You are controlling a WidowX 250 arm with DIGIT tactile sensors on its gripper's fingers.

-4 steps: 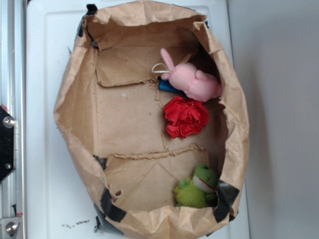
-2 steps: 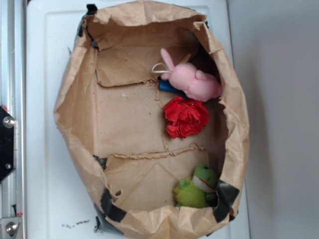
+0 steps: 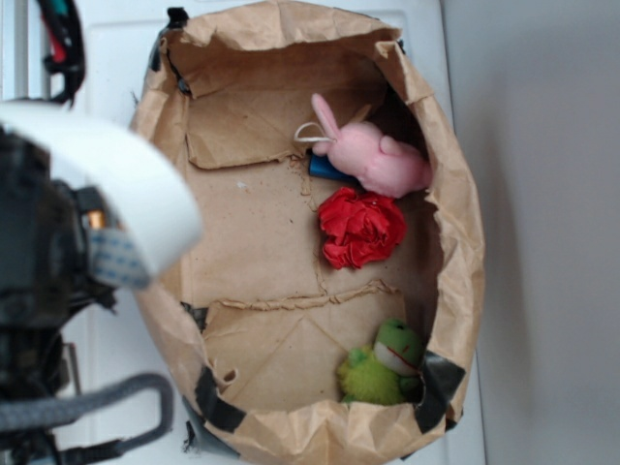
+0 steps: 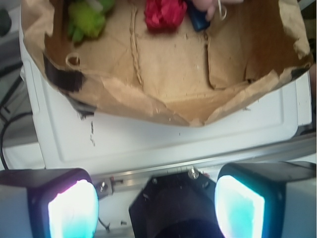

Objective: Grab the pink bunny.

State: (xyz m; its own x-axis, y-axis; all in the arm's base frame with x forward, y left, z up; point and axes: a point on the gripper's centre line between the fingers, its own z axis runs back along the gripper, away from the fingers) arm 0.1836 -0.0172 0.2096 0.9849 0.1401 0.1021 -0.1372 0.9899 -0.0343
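Right now I am hanging over the white tray's (image 4: pixel 163 144) near edge, outside the paper bag (image 3: pixel 281 242), with my claw (image 4: pixel 156 203) spread wide and gripping nothing; the two fingers (image 4: pixel 74 208) are showing at the bottom of the wrist view with a broad gap between them.

Far across the bag from me, the pink bunny (image 3: pixel 373 155) is lying on its side against the far wall, its ears pointing toward the middle and a white loop (image 3: pixel 310 134) sticking out by them. It is partly resting on something blue (image 3: pixel 327 169) that I cannot identify. Just beside it, possibly touching, is sitting the red flower (image 3: pixel 360 227), and the green frog (image 3: pixel 383 363) is tucked in a corner well apart from both. From my wrist view only a sliver of the bunny (image 4: pixel 210 6) is peeking in at the top edge.

I am judging the bunny to be light, soft and squashy, so it should give under my fingers and not slip much. The plump body looks like the best place to pinch, since the ears and loop are thin and floppy. The bag wall close behind it and the flower alongside are leaving me little room, so I am expecting to need a careful descent.
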